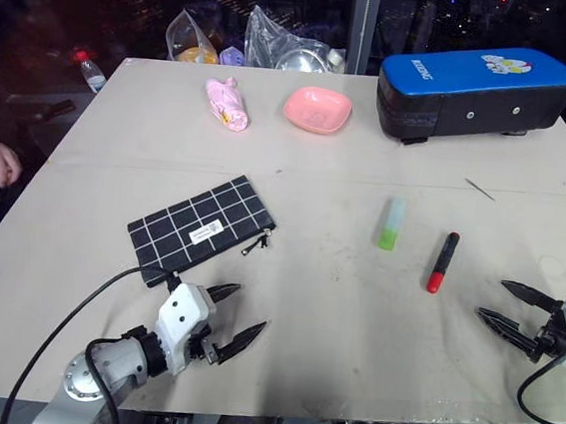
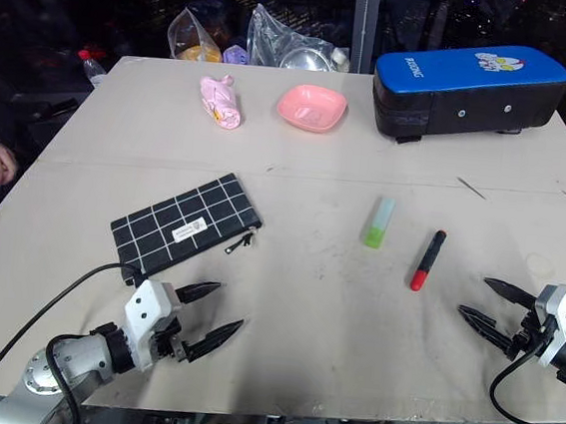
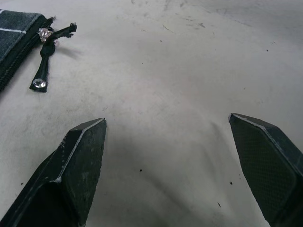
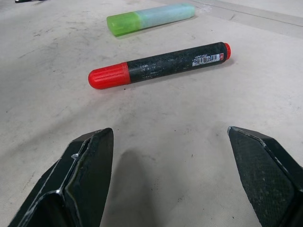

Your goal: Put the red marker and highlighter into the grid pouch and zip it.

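lying flat: zipped grid pouch (image 1: pixel 201 227)

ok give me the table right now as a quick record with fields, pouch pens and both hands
grid pouch: flat on the table, zipped shut
highlighter: loose on the table, right of the pouch
red marker: loose, just right of the highlighter
left hand: open, empty, near the pouch
right hand: open, empty, facing the marker
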Robot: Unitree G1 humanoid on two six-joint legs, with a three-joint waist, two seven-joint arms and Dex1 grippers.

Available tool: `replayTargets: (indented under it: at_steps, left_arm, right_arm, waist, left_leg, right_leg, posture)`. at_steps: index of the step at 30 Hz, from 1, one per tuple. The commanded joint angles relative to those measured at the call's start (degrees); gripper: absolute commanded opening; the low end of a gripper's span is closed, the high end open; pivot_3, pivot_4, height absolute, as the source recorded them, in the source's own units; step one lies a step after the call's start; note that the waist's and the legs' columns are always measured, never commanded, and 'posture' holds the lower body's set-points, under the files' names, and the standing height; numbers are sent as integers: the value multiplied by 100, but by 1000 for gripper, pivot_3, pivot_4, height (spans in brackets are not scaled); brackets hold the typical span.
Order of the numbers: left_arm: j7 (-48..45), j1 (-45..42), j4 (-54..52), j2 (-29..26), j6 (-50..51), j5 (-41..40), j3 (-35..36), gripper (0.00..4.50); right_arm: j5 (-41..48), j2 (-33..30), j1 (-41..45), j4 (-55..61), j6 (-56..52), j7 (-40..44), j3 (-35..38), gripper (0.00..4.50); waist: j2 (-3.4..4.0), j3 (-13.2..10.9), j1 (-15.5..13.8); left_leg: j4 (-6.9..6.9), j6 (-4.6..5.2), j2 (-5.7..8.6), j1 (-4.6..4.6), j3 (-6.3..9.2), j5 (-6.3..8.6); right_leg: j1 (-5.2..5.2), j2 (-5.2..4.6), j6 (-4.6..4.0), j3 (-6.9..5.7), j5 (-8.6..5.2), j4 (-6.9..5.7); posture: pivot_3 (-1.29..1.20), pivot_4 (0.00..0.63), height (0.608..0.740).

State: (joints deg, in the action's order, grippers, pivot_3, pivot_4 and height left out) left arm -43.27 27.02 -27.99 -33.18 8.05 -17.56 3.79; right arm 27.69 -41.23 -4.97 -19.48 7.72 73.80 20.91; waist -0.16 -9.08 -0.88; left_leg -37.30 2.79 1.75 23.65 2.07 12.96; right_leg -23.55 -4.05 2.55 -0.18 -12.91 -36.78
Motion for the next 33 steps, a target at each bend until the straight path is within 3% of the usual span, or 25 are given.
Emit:
replayTargets:
  at_steps: [1, 13, 18, 23, 27, 33]
  left_arm:
    - [90, 36, -86, 83, -124, -5, 40, 4188]
    - [-2, 107, 225, 83, -530, 46, 200, 4188]
    - [-491, 40, 928, -38, -926, -603, 1101, 4188]
    - [-1085, -296, 2173, -428, -1772, -671, 1954, 4188]
    - [-931, -788, 3457, -908, -3504, 350, 2304, 4188]
    - [-632, -1414, 4889, -1490, -5592, 1068, 2489, 4188]
  right_arm:
    - [34, -115, 93, -37, 62, 131, 49, 3903]
    - [129, -65, 90, 172, -91, 257, 27, 3903]
    - [898, 173, -160, 1712, -918, 354, -214, 3903]
    - [1254, 264, -79, 2790, -1473, 197, -514, 3903]
    - [1489, 328, 258, 3223, -1851, 8, -710, 3903]
    - [1609, 384, 651, 3451, -2157, -125, -902, 3903]
  waist:
    - [0, 0, 1]
    - [-1, -1, 0]
    - [2, -1, 14]
    - [1, -5, 2]
    - [-10, -7, -22]
    - [-17, -10, -6]
  left_leg:
    - [0, 0, 0, 0, 0, 0]
    - [0, 0, 0, 0, -1, 0]
    - [4, 0, -5, 0, 1, 0]
    - [3, 0, -11, 4, 1, 0]
    - [2, -2, -9, 8, 2, 1]
    - [10, -2, -9, 15, 1, 2]
  right_leg:
    - [0, 0, 0, 0, 0, 0]
    - [0, 0, 0, 0, 0, 0]
    - [-3, 2, 0, 0, 0, -1]
    - [-5, 0, 4, -10, -4, 0]
    - [-7, -8, 1, -12, -1, 5]
    - [-11, -18, -3, -11, 1, 11]
  posture:
    - [0, 150, 734]
    - [0, 150, 734]
    - [0, 150, 734]
    - [0, 150, 734]
    - [0, 150, 734]
    - [0, 150, 734]
